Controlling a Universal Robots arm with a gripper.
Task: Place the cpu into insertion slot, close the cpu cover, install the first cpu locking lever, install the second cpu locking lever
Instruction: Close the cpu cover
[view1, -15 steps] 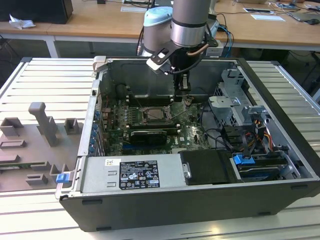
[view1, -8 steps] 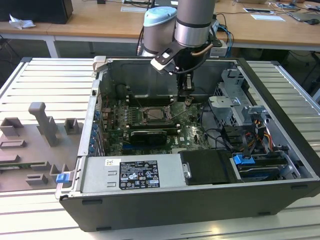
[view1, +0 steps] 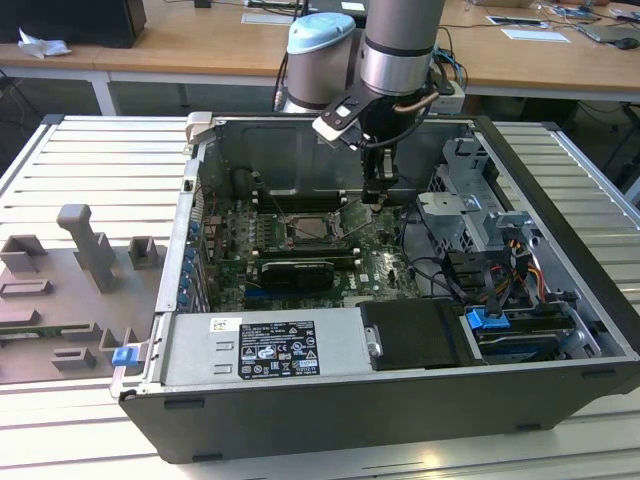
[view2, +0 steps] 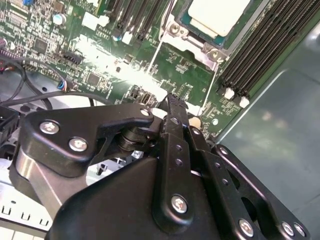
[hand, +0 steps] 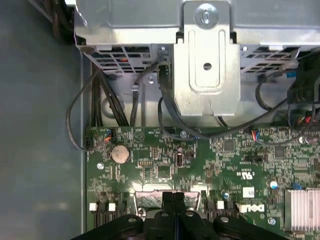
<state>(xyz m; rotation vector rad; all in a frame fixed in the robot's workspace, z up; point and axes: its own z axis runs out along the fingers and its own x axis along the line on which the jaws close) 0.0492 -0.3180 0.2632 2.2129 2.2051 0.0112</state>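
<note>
In the second wrist view the cpu (view2: 220, 15) lies flat in the insertion slot, its pale top showing through the silver cpu cover (view2: 197, 44) that frames it. Two thin wire locking levers (view2: 156, 57) run along the socket's sides towards my gripper (view2: 173, 100). Its black fingers are pressed together with nothing seen between them, hovering just above the green board beside the socket. In the exterior view the gripper (view1: 378, 198) hangs inside the case, just to the exterior view's right of the insertion slot (view1: 315, 232). The shut fingertips (hand: 170, 197) also appear in the first wrist view.
The open computer case (view1: 560, 180) walls in the board. A silver drive cage (view1: 470, 200) and black cables (hand: 100, 100) crowd the exterior view's right. Memory slots (view2: 265, 45) flank the socket. A power supply (view1: 260, 350) sits at the front. Grey fixtures (view1: 90, 250) stand outside the case.
</note>
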